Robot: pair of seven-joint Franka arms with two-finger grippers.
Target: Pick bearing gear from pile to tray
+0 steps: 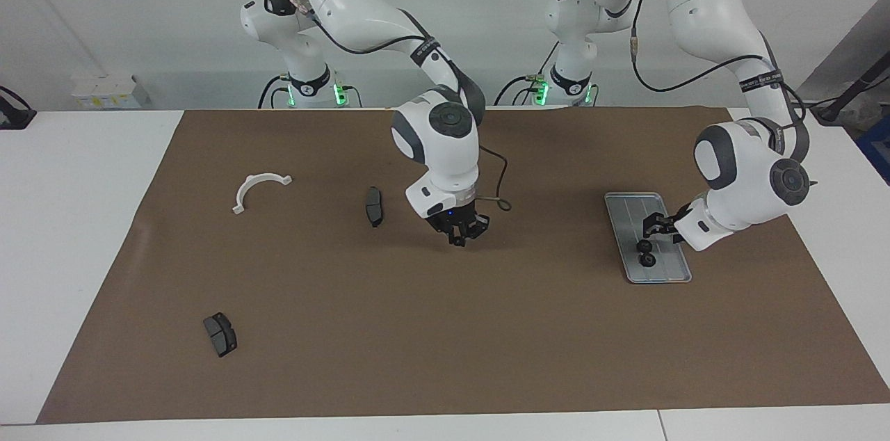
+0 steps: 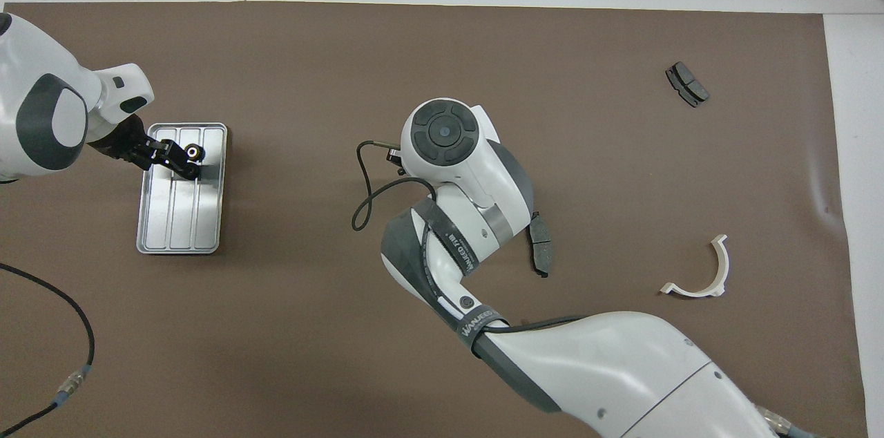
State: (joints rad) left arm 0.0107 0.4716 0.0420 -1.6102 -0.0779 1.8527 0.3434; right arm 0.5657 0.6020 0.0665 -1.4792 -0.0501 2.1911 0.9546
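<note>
Brown mat runs under everything. Toward the right arm's end lie the white bracket and two brake pads, one of them just beside the right gripper, which hangs pinched shut over bare mat. I cannot see whether a gear sits in its tips. If one does, it could slip out unnoticed on the way to the tray. The left gripper is low over that tray with one gear right at its tips and another gear just past it. The claw has let go. My worry is that a lift now drags or flicks the gear over the low rim.
</note>
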